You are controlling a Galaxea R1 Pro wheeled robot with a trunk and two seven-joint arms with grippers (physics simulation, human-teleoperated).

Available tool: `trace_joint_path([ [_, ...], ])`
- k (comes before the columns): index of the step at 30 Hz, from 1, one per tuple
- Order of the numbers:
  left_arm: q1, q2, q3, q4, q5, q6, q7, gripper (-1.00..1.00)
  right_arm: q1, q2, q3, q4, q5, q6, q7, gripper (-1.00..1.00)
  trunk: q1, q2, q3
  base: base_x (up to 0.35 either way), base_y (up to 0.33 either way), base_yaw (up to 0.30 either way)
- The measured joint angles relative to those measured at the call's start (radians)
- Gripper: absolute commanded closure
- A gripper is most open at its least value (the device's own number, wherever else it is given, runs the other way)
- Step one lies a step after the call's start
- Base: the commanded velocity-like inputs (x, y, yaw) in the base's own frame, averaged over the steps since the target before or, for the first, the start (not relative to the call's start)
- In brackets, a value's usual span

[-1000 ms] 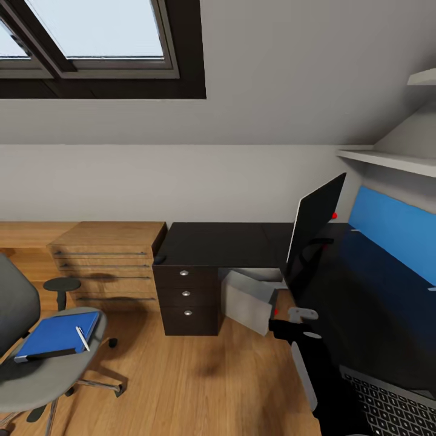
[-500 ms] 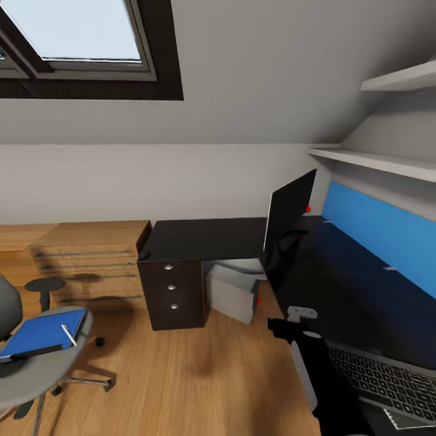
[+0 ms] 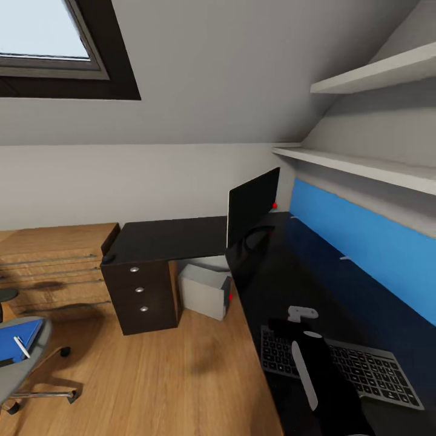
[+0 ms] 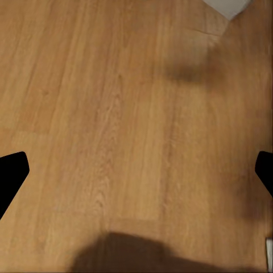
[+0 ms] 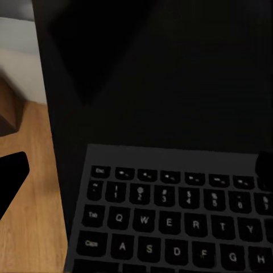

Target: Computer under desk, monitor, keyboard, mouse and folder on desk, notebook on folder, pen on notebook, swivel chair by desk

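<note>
In the head view the camera had swung right since a second ago: the swivel chair (image 3: 24, 357) with the folder (image 3: 17, 340) sat at the left edge, the keyboard (image 3: 339, 366) lay whole on the desk (image 3: 284, 284) beside the monitor (image 3: 251, 206), and the computer (image 3: 204, 290) stood under it.

The left wrist view showed the left gripper (image 4: 136, 170) spread wide over the floor (image 4: 114, 114).

In the right wrist view the right gripper (image 5: 142, 170) stood open above the keyboard.

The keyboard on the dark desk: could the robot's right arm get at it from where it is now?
Probably yes. The keyboard lies flat on the desk just beneath the right arm, and the right wrist view looks straight down on its keys with the fingertips spread wide and nothing between.
</note>
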Motion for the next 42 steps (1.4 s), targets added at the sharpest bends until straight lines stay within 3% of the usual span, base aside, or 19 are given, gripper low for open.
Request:
trace_joint_path([
  [7,0.000,0.001,0.000,0.000,0.001,-0.001,0.000,-1.00,0.000,-0.009,-0.001,-0.003,0.002,-0.002,0.001,-1.00,0.000,0.000,0.000,0.000,-0.059,-0.011],
  [15,0.000,0.000,0.001,0.000,0.001,0.000,0.001,-1.00,0.000,-0.034,0.000,-0.005,0.002,-0.059,0.001,-1.00,0.000,0.000,0.000,-0.051,-0.210,-0.001],
  [25,0.000,0.001,0.001,0.000,0.002,-0.001,0.001,-1.00,0.000,-0.035,0.001,-0.007,0.000,-0.071,0.000,-1.00,0.000,0.000,-0.001,-0.156,-0.190,0.029],
  [42,0.000,0.002,0.002,0.000,0.001,-0.001,0.003,-1.00,0.000,-0.031,0.001,-0.009,0.000,-0.073,-0.002,-1.00,0.000,0.000,-0.017,-0.022,-0.021,0.179],
])
